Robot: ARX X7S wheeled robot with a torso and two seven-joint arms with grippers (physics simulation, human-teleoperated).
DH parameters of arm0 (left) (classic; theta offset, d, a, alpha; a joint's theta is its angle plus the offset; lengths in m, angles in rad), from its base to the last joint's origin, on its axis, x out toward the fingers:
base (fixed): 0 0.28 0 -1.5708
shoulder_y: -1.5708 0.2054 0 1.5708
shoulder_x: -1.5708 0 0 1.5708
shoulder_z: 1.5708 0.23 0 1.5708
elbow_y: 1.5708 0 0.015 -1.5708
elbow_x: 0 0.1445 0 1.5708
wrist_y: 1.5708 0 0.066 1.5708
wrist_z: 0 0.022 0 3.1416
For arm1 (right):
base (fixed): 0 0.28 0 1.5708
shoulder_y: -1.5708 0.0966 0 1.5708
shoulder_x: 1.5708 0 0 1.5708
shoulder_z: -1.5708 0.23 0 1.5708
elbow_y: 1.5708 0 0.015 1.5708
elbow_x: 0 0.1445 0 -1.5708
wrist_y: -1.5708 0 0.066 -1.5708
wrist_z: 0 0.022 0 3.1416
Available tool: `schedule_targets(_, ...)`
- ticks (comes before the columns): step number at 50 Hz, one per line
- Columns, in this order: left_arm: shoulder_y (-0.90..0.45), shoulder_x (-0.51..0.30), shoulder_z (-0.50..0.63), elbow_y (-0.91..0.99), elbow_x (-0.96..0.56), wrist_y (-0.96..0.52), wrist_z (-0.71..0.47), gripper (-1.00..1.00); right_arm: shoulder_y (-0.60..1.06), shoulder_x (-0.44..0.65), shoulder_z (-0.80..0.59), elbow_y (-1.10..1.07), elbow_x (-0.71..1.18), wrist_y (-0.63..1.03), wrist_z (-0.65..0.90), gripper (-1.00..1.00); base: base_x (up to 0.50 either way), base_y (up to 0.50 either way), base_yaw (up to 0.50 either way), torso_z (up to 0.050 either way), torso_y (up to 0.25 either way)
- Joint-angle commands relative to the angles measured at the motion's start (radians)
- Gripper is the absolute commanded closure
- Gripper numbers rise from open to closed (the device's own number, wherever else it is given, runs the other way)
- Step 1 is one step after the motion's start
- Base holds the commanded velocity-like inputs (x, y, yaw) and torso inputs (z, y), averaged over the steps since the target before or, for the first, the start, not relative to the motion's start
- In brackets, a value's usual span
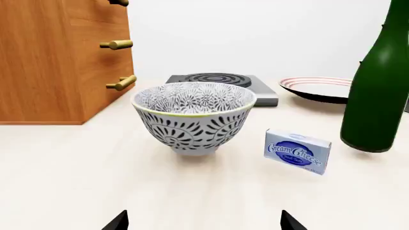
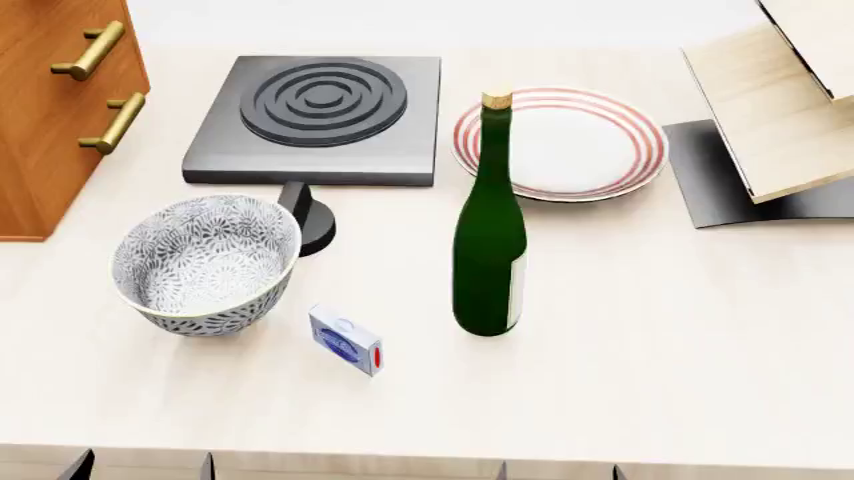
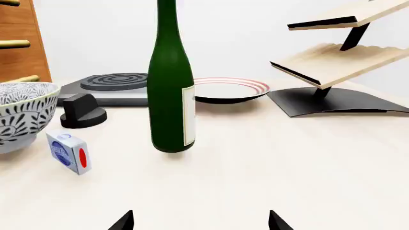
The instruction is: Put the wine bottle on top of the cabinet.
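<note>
Green glass, the bottle (image 2: 489, 240) stands upright on the pale tabletop (image 2: 667, 340), just in front of the red-rimmed plate (image 2: 561, 142) and apart from everything else. Left of it lie a small cream cheese box (image 2: 346, 341) and a patterned bowl (image 2: 203, 262), with a black burner (image 2: 320, 118) behind. The cabinet (image 2: 47, 110) sits at the far left edge. Both tools hang low near the tabletop's front edge, the left tool (image 1: 203, 221) and the right tool (image 3: 200, 221) each spread wide, gripping nothing.
</note>
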Motion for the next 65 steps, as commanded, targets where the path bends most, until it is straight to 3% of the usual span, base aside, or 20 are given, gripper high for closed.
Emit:
schedule_targets(1, -0.001, -0.041, 0.048, 0.001, -0.041, 0.0, -0.048, -1.0, 0.0, 0.023, -0.028, 0.001, 0.023, -0.001, 0.028, -1.0, 0.0, 0.0, 0.0, 0.0, 0.0)
schedule_targets(35, -0.003, -0.091, 0.107, 0.003, -0.088, 0.013, -0.096, -1.0, 0.004, 0.081, -0.092, -0.003, 0.084, 0.011, 0.1, -1.0, 0.0, 0.0, 0.0, 0.0, 0.0)
schedule_targets(41, 0.008, -0.114, 0.162, 0.037, -0.013, 0.042, -0.107, -1.0, -0.007, 0.087, -0.094, -0.011, 0.091, 0.003, 0.113, -1.0, 0.0, 0.0, 0.0, 0.0, 0.0)
schedule_targets(65, 0.046, -0.166, 0.194, 0.611, 0.021, -0.208, -0.126, -1.0, -0.065, 0.152, -0.128, -0.538, 0.053, 0.246, 0.179, -1.0, 0.0, 0.0, 0.0, 0.0, 0.0)
